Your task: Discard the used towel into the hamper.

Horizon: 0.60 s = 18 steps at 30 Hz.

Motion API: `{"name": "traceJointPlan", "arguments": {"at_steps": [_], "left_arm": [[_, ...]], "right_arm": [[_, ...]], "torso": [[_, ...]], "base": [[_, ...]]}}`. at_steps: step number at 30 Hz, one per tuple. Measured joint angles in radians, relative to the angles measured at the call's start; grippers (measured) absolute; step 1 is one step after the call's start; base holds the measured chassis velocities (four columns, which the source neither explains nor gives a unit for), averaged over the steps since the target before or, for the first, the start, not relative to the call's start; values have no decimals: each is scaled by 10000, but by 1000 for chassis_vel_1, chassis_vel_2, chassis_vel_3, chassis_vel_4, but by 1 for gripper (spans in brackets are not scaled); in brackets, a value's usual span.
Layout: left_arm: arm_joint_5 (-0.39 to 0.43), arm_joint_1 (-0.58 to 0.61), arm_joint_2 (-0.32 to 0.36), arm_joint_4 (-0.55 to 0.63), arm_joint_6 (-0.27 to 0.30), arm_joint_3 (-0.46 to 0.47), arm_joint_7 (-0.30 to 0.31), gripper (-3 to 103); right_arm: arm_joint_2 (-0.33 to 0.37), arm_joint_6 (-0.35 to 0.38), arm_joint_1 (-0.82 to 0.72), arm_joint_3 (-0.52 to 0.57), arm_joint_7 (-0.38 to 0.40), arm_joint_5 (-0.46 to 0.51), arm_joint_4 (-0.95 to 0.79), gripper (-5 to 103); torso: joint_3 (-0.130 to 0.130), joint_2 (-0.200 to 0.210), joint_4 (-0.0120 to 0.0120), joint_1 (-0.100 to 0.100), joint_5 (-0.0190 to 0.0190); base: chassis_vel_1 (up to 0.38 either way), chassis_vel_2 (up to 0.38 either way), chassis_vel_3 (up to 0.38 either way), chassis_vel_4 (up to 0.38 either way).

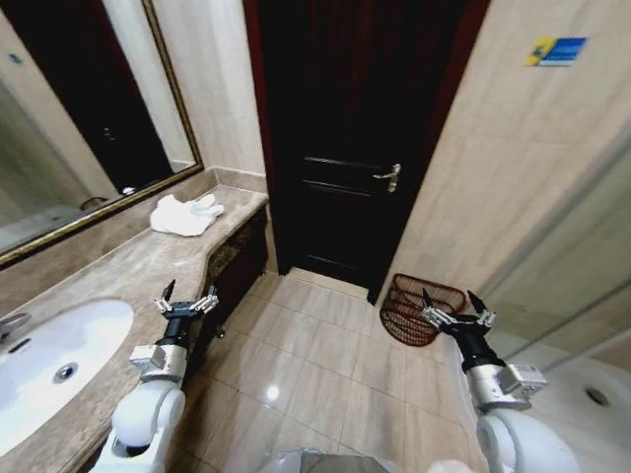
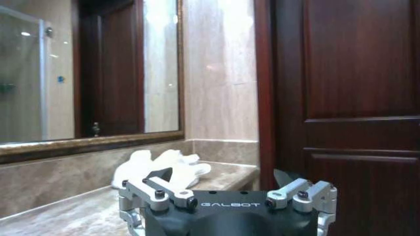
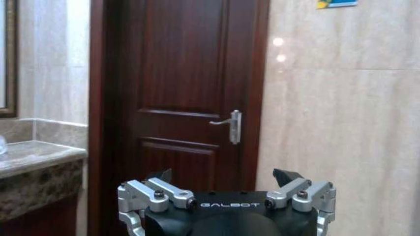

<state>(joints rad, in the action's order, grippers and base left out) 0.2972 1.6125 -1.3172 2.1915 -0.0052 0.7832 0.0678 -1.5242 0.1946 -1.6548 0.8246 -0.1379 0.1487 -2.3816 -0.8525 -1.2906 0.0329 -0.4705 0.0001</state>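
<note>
- Head view: bathroom, marble counter [image 1: 118,271] along the robot's left, sink [image 1: 49,355] set in its near end.
- White towel [image 1: 185,214] lies crumpled at the counter's far end, close to the back edge under the mirror [image 1: 79,118], near the corner by the dark door [image 1: 355,138].
- Left gripper [image 1: 184,300] held up over the counter's front edge, between sink and towel, well short of the towel. Fingers spread wide, nothing in them.
- Left wrist view: same towel [image 2: 161,169] ahead on the counter, beyond the fingertips [image 2: 161,173], not touched.
- Hamper [image 1: 419,307] stands on the tiled floor [image 1: 306,355] at the foot of the right wall, just right of the door; dark reddish openwork, tilted toward the robot.
- Right gripper [image 1: 455,313] raised in front of the hamper's rim, overlapping it in the picture; contact cannot be told. Fingers wide, empty.
- Right wrist view: gripper [image 3: 226,178] faces the door and its lever handle [image 3: 229,125].
</note>
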Motion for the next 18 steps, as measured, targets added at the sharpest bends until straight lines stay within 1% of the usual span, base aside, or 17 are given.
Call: {"name": "traceJointPlan", "arguments": {"at_steps": [11, 13, 16, 18], "left_arm": [[-8, 7, -63, -132, -38, -23, 10, 100], [-15, 6, -71, -179, -56, -30, 11, 100], [-18, -8, -72, -211, -60, -39, 11, 100], [-26, -42, -76, -248, -64, -53, 11, 100]], "right_arm": [[-5, -110, 60, -109, -263, -101, 187, 100], [-12, -119, 62, -112, -279, -104, 230, 100], [-12, -128, 70, -105, -281, -104, 254, 100], [0, -150, 83, -83, -281, -104, 293, 100]], "torso": [[0, 0, 0, 1, -3], [1, -1, 2, 2, 2], [-1, 0, 0, -1, -3], [-1, 0, -1, -1, 1]], "base": [[-31, 153, 147, -30], [-84, 184, 172, -93], [-106, 188, 191, -102], [-120, 196, 204, -127]]}}
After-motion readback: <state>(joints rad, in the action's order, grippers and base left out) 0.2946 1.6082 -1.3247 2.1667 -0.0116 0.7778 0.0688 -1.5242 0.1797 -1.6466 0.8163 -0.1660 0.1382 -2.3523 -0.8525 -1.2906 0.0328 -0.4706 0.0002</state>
